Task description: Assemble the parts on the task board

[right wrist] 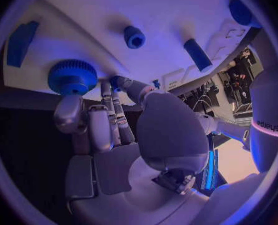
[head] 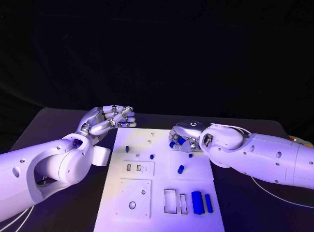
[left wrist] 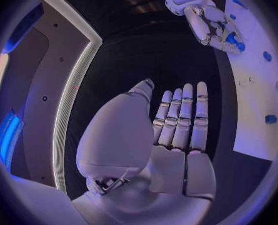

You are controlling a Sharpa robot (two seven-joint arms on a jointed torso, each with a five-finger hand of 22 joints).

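Observation:
The white task board [head: 129,203] lies in the middle of the black table. My right hand [head: 186,135] hovers low over its far right part, fingers curled down. In the right wrist view its fingertips [right wrist: 107,97] close on a small blue part beside a round toothed one. My left hand [head: 108,120] is raised beside the board's far left corner and holds nothing; its fingers [left wrist: 184,116] lie straight and side by side. The left wrist view shows the right hand [left wrist: 221,34] with blue between its fingers.
Several small blue parts are spread over the board: a peg [head: 127,149], a stub [head: 151,156], an oval piece [head: 180,169], and two long bars [head: 196,202] beside rectangular slots [head: 170,201] at the near end. A thin cable [head: 282,198] runs across the table at the right.

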